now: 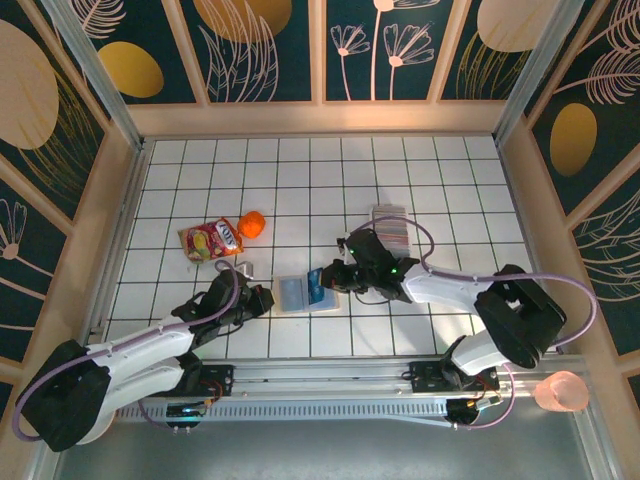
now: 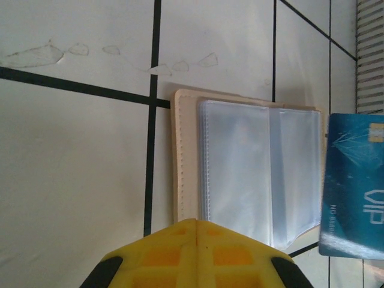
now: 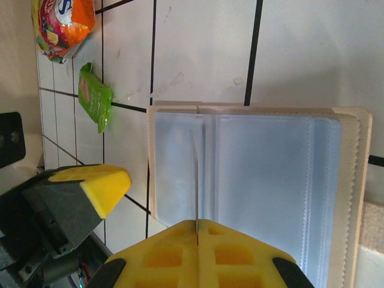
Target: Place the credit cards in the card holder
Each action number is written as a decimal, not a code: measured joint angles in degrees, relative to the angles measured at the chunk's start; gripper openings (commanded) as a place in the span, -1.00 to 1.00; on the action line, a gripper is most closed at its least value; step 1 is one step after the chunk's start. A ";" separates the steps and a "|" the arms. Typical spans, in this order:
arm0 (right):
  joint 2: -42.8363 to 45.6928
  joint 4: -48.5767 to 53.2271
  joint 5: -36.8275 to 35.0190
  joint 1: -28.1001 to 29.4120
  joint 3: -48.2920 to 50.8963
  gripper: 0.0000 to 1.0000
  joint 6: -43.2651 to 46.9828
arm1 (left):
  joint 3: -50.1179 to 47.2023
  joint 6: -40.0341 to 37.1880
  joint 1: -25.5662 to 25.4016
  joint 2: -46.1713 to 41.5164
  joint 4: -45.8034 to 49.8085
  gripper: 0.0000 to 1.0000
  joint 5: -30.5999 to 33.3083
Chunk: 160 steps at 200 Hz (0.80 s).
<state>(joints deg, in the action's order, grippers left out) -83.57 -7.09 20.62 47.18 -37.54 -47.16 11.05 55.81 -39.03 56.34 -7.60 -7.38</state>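
Now right tool [image 3: 197, 235] pinches a credit card [image 2: 354, 192] over card holder [image 3: 270, 180]; left tool [image 2: 197, 240] closed.

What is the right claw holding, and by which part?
The blue card, pinched at one end by the right claw; the rest sticks out over the open card holder.

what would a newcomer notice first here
The open card holder lies on the tiles between both arms, clear sleeves up. The right end effector pinches a blue card at the holder's right edge; the left end effector is at its left edge. A bright snack packet lies further back on the left.
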 measured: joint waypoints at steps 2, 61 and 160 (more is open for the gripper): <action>-0.15 -0.13 -0.04 0.04 0.00 -1.00 0.02 | 0.00 0.00 0.00 0.02 0.00 -0.91 -0.07; -3.67 -1.33 -1.53 1.60 -0.24 -1.00 -0.09 | 0.00 -0.02 0.00 2.23 -1.09 -0.93 -1.31; -6.49 -2.97 -2.62 2.12 -1.40 -1.00 -0.15 | 0.66 -0.22 0.00 6.01 -2.97 -0.92 -2.89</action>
<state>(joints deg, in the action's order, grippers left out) -90.06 -10.07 18.00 49.30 -38.94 -47.31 11.70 55.59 -39.03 62.35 -10.57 -10.26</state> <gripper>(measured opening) 0.038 0.043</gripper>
